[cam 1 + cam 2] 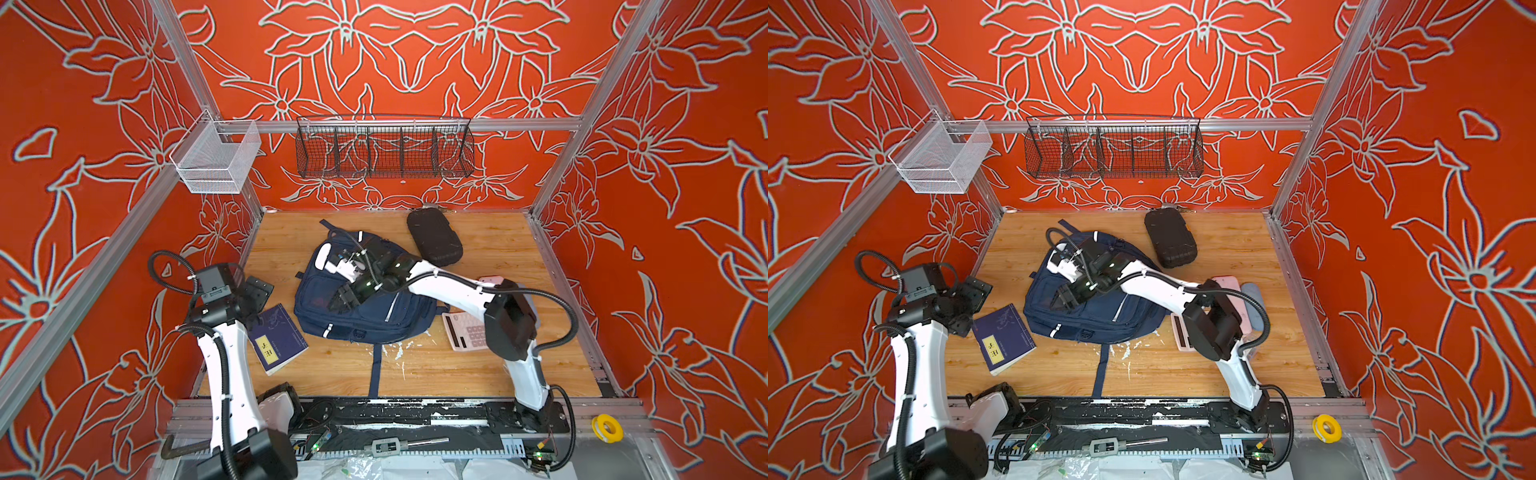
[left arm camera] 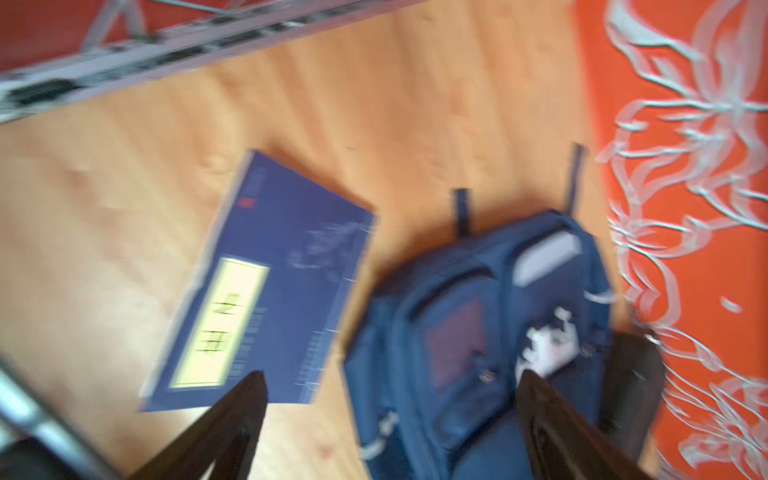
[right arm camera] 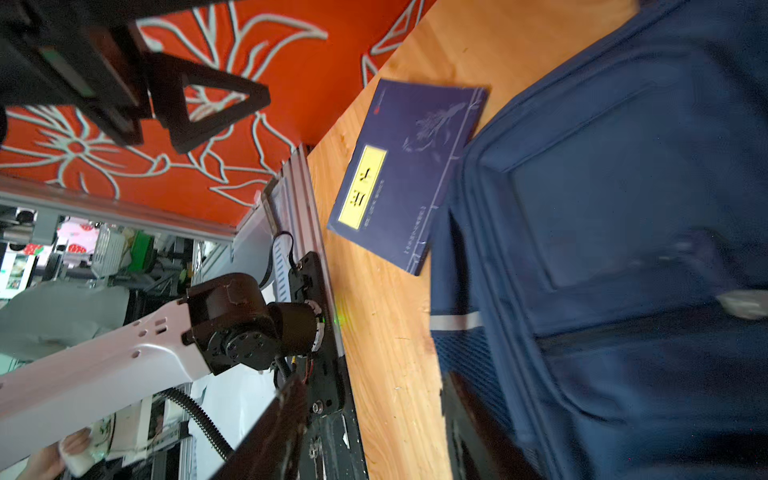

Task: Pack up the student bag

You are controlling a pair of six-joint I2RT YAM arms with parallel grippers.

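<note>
Book (image 1: 277,340) label: we see two black characters on yellow; the small print is unreadable.
Left jaws: spread wide, empty.
Right jaws: apart over the student bag (image 1: 374,321), partly cut off.

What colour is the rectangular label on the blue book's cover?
Yellow, with dark characters. The label on the book shows best in the right wrist view.

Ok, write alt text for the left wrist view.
Blurred view down onto a wooden table: a navy book with a yellow label lies flat beside the student bag. The left gripper shows its two dark jaws spread wide with nothing between them; an orange floral wall runs along one side.
</note>
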